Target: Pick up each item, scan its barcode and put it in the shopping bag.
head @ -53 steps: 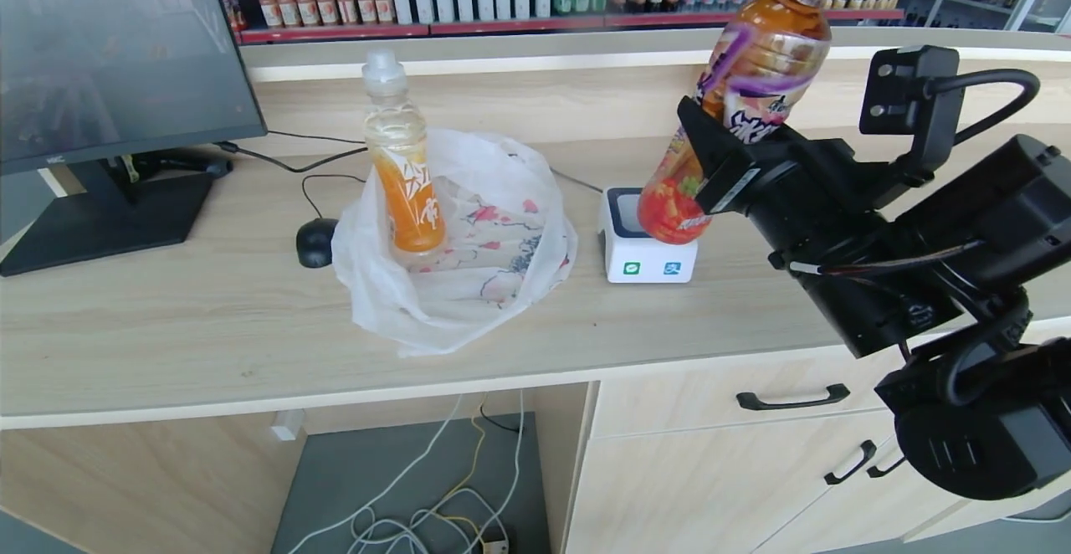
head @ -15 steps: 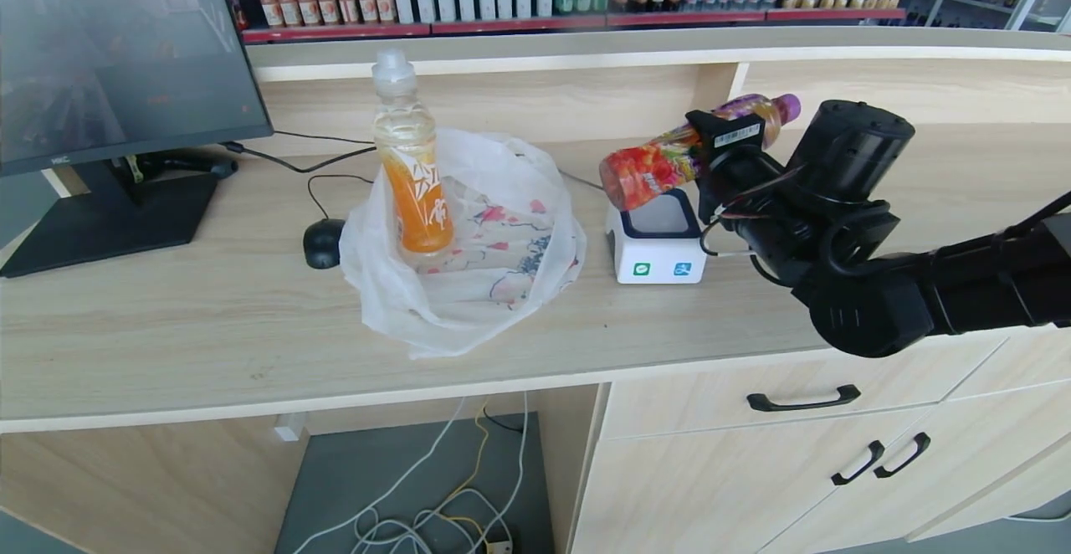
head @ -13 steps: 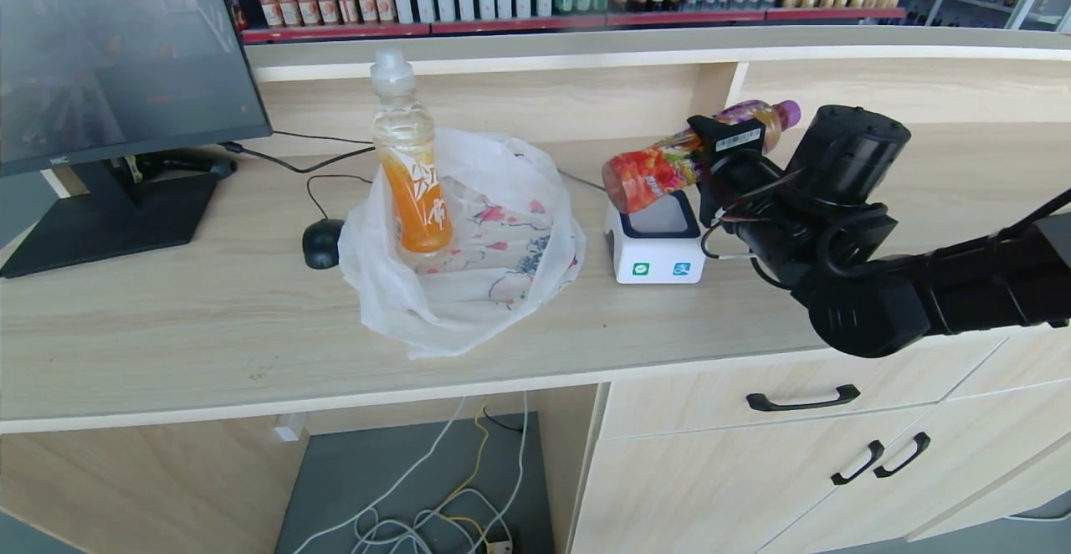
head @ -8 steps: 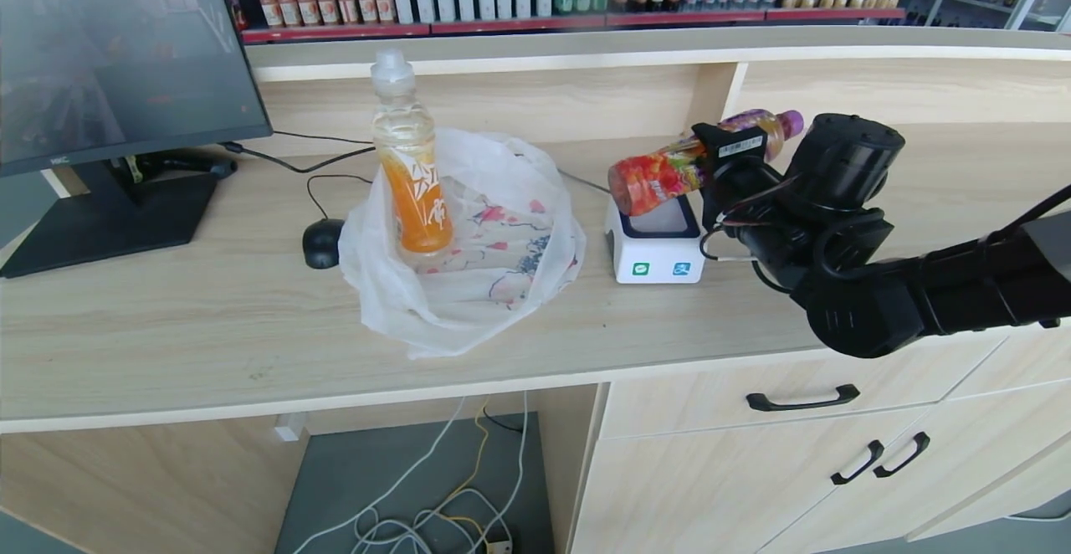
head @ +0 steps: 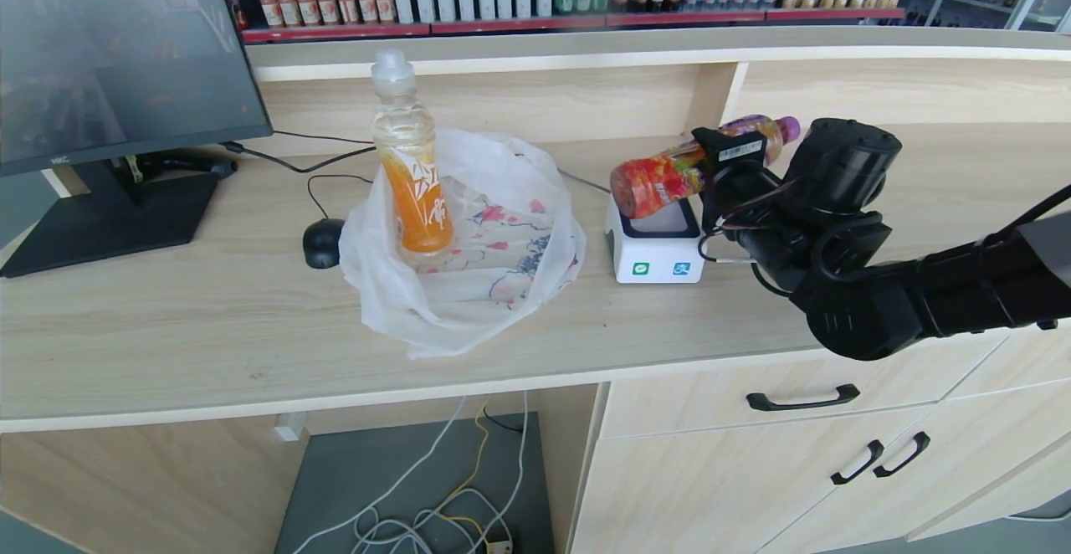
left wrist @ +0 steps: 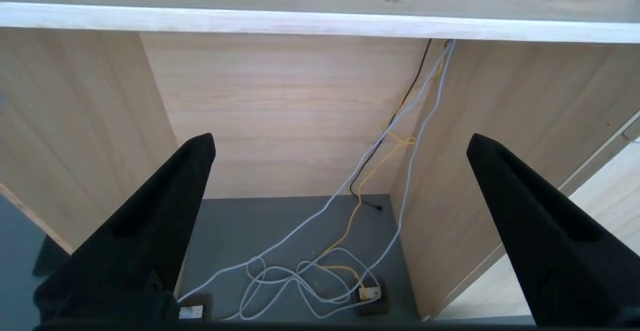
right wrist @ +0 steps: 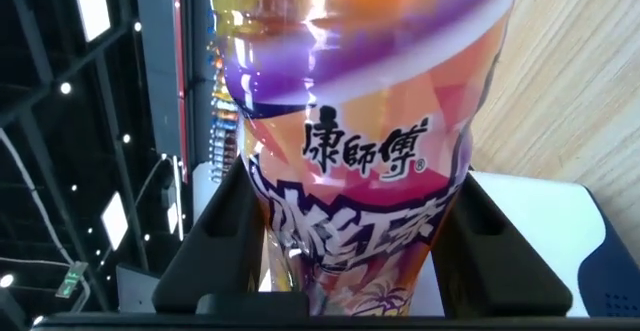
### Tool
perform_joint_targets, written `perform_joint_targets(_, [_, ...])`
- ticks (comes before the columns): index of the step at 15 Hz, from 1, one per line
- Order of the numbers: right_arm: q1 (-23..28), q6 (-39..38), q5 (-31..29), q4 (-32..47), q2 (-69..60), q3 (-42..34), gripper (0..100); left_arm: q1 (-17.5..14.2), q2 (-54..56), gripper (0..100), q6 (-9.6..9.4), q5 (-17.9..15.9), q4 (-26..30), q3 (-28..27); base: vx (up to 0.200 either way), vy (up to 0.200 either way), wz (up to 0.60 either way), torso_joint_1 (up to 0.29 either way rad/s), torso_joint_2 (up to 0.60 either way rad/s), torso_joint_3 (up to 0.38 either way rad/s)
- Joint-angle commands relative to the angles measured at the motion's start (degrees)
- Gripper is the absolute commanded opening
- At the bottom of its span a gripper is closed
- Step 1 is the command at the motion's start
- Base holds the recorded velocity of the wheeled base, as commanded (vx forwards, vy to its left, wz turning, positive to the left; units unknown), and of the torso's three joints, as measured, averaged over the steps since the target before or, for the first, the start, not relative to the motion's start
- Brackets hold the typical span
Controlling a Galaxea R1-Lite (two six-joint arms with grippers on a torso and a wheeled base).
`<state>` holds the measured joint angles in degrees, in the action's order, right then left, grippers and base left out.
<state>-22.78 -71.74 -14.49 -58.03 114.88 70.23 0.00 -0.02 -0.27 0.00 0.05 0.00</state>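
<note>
Purple-capped bottle (head: 657,182) sideways in right hand (head: 726,162), middle hidden, above scanner (head: 657,259)

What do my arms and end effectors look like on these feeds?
The right arm is matte black with rounded, drum-shaped joints, thin cables looped at the wrist and a white barcode sticker on the right end effector. The left end effector has two black wedge-shaped fingers.

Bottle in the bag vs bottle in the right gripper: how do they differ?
Pose: the orange-label bottle stands upright, while the purple-capped bottle lies nearly on its side.
Place: the orange-label bottle sits in the shopping bag. The purple-capped bottle is clamped in the right gripper above the scanner.
Cap: the orange-label bottle's is whitish, the other's purple.
Both are plastic drink bottles.
</note>
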Motion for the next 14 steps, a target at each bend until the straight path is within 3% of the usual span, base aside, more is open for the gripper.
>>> perform_joint_targets(1, [0.0,0.0,0.0,0.0,0.0,-0.1,0,0.0,0.0,100,0.0,0.0,0.0,0.0,0.0,0.0,0.0,0.0,0.0,0.0])
perform_joint_targets(14, [0.0,-0.8,-0.1,0.0,-0.1,-0.7,0,0.0,-0.1,100,0.0,0.0,0.0,0.0,0.0,0.0,0.0,0.0,0.0,0.0])
